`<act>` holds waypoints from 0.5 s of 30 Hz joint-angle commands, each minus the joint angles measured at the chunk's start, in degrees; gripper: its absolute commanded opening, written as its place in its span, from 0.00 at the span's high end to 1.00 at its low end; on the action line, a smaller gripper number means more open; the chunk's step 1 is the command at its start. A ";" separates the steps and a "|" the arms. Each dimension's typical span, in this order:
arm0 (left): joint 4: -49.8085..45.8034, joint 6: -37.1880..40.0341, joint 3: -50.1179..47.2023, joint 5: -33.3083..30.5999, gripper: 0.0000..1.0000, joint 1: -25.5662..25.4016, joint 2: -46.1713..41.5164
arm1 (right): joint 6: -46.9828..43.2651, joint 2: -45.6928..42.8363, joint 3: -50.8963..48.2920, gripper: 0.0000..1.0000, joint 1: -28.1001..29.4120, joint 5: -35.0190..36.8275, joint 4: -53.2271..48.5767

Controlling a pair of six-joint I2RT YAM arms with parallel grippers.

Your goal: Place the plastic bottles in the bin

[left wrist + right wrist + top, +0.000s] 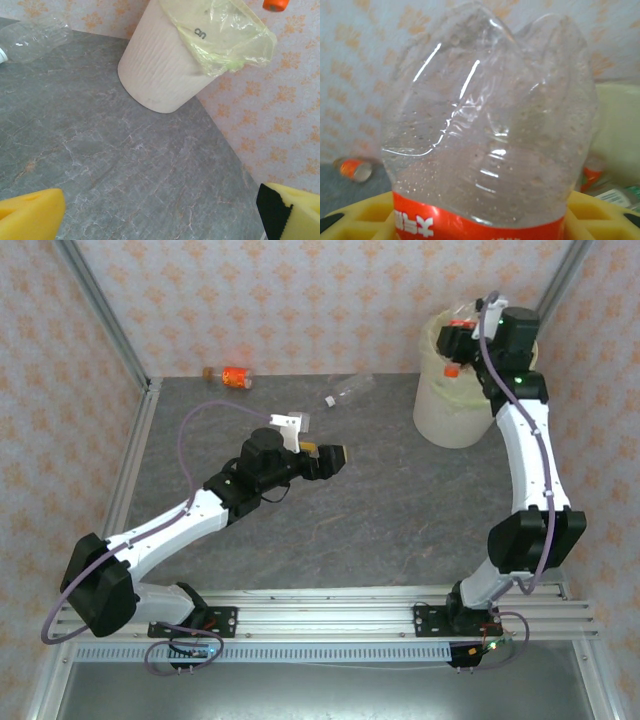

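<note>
- Just under the right gripper (pixel 462 340) stands the bin (pixel 448 418); this gripper is clamped on a crushed red-labelled bottle (pixel 490 135), held between its yellow pads (pixel 362 215).
- The left gripper (pixel 335 454) has its jaws apart and holds nothing.
- A clear bottle (pixel 348 392) lies just ahead of it, and an orange-labelled bottle (pixel 232 377) lies farther to its left.

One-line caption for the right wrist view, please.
Right gripper holds a crushed, red-labelled clear bottle, bin at right, another bottle lying on the table far left.

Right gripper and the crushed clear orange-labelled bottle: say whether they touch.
Touching. Right wrist view: crushed clear orange-labelled bottle clamped between the yellow pads of the right gripper.
</note>
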 commanded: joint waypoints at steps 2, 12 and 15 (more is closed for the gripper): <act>-0.31 1.44 0.58 -0.67 0.00 -0.42 -0.33 | 6.36 4.71 6.17 0.46 -3.09 4.57 -0.02; -2.01 2.15 0.39 -1.78 0.00 -0.48 -0.47 | 20.77 15.90 17.06 0.44 -7.40 11.52 -4.90; -2.06 2.23 0.44 -2.03 0.00 -0.52 -0.33 | 23.54 19.24 21.16 0.42 -7.40 15.42 -6.28</act>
